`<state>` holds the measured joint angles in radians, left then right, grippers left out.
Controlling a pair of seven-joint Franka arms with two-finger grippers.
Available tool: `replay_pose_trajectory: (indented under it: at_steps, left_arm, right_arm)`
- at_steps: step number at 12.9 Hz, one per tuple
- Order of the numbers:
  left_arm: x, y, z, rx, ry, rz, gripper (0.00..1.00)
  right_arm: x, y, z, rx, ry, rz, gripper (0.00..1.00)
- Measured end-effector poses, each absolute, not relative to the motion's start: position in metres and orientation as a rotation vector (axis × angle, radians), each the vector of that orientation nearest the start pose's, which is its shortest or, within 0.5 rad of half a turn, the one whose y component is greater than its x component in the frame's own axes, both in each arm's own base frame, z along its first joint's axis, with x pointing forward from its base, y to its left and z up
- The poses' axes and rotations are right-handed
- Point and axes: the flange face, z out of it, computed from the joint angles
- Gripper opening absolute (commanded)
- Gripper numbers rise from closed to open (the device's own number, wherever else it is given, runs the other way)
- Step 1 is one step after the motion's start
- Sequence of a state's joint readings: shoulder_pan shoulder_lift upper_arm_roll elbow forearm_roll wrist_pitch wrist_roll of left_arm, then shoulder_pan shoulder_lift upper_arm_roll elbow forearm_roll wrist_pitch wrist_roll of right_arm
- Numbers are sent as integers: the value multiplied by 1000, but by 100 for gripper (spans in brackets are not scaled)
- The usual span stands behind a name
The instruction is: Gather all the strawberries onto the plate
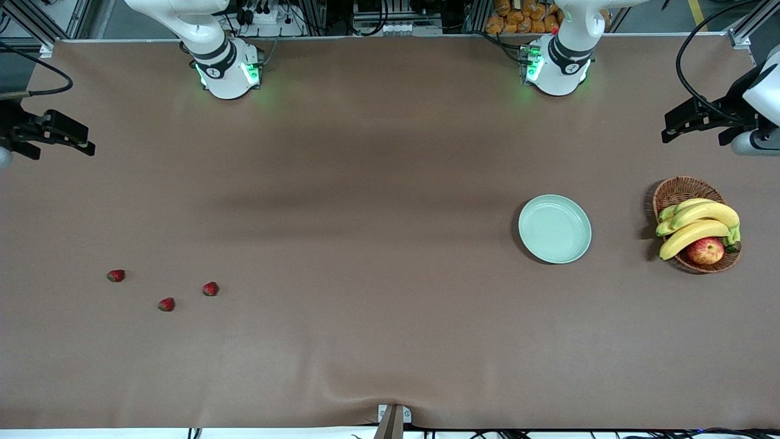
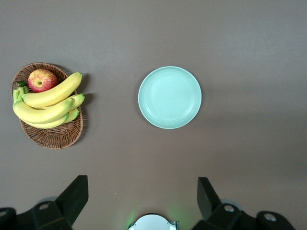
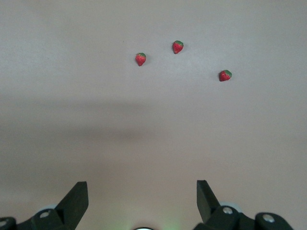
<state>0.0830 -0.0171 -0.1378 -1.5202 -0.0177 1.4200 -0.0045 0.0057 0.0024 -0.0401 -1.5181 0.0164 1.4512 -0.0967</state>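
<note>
Spreading across the whole scene, the brown bench [image 1: 378,244] carries everything. A wicker basket [image 1: 676,190] of bananas [image 1: 701,222] and an apple [image 1: 705,250] sits at the left arm's end, the mint-green plate [image 1: 554,228] beside it, bare. Both arms wait high: the left gripper [image 2: 143,194] hangs open over the plate's end, the right gripper [image 3: 142,194] open over the other. Three strawberries [image 1: 166,304] lie loosely grouped at the right arm's end, well apart from the plate.
</note>
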Motion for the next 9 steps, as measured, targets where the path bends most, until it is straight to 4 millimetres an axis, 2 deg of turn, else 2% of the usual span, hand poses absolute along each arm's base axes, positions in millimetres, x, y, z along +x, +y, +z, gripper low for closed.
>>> replay_pose_trajectory:
  at_steps: [6,9]
  left_arm:
    - [533,-32,641,-3150,81,141,100]
    - [536,-38,640,-3151,100,129,100]
  right_arm:
    - [545,-9,635,-3116,-120,110,100]
    - [561,1,614,-3116,-147,108,100]
